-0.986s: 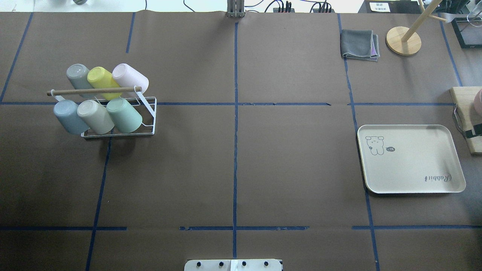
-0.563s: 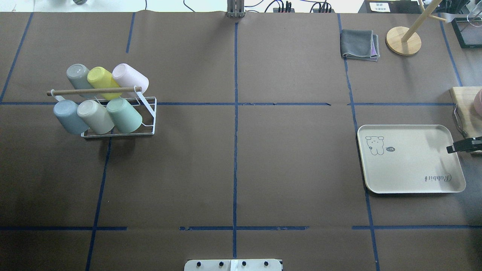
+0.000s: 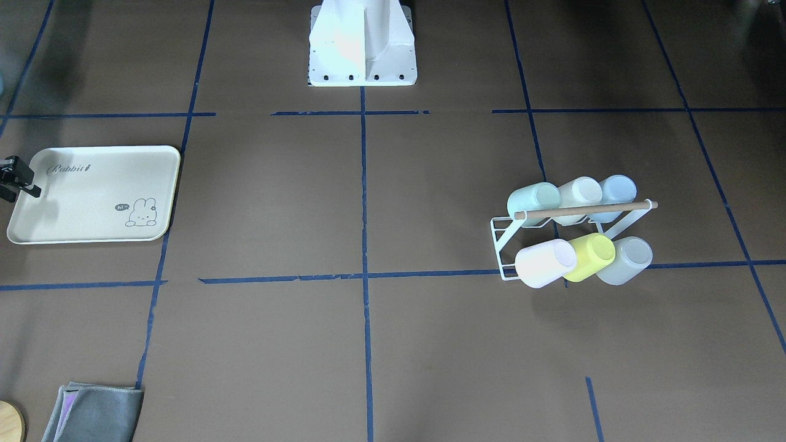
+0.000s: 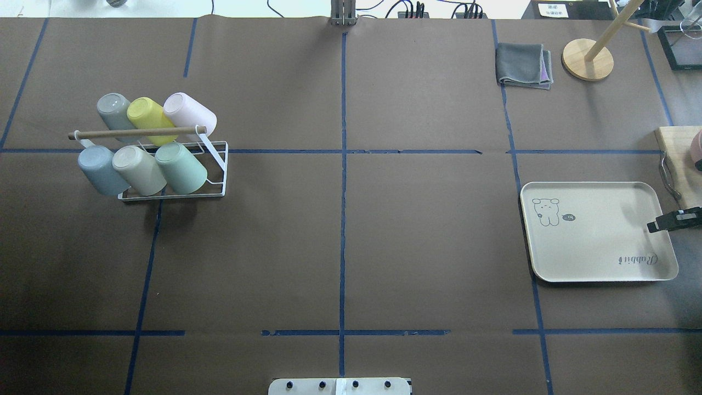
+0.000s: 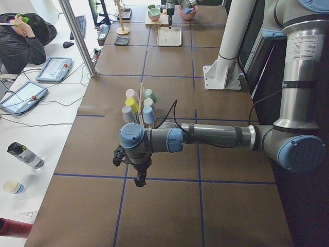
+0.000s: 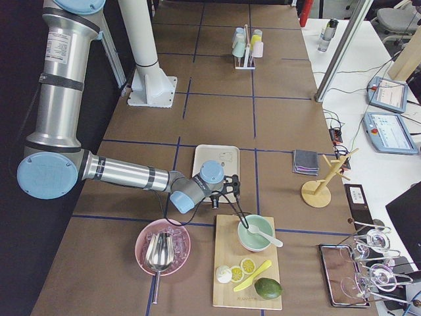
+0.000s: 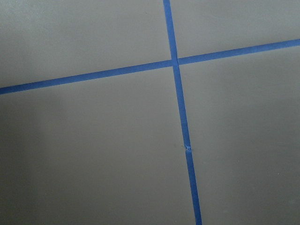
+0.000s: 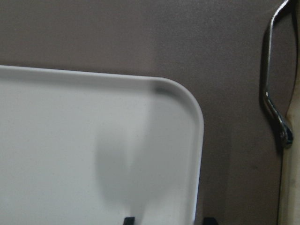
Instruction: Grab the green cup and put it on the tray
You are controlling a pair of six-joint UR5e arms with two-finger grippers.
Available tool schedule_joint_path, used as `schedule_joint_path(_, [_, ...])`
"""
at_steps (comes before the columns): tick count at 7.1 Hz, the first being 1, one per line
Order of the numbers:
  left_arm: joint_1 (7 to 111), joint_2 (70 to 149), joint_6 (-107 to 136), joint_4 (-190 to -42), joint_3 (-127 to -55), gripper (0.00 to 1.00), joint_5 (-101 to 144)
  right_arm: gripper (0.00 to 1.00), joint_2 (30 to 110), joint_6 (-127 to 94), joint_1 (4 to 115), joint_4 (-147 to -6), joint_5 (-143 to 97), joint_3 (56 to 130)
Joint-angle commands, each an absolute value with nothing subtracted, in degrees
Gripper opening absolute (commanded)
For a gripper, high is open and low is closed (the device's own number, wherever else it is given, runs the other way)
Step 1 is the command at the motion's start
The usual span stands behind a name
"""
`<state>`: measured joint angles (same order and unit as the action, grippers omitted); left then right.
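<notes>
Overhead exterior: brown paper table (image 4: 439,109) gridded with blue tape (image 4: 343,230); one white rack (image 4: 222,175) on the left carrying six cups (image 4: 148,112); green cup (image 4: 181,168) tilted on the row nearer the robot, at its centre-side end; one tray (image 4: 598,263) well apart on the right
Front-facing: right gripper (image 3: 24,187) over the tray's outer rim; one grey cloth (image 3: 92,411)
Exterior left: left gripper (image 5: 139,180) above the table near the rack, can't tell how its fingers stand; one operator (image 5: 23,38) at the side desk
Left wrist: two tape lines crossing
Right wrist: two fingertips (image 8: 129,219) parted, the tray's rim between them, above the tray's corner
</notes>
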<state>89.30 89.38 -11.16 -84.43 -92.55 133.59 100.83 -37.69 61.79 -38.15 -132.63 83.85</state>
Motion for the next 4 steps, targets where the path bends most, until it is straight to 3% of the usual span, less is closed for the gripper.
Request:
schedule_joint_path(1, [89.3,89.4,-11.2,-84.5,-92.5,1.00,133.6,0.33,101.2,-37.7,61.7,-38.1,-132.5,83.8])
schedule_joint_path(3, [89.3,89.4,-11.2,-84.5,-92.6,1.00,133.6,0.02,101.3,-37.5,61.7,-38.1,-132.5,83.5])
schedule_joint_path(4, [89.3,89.4,-11.2,-84.5,-92.5,1.00,133.6,0.00,101.3,-37.5,61.7,-38.1,-132.5,83.4])
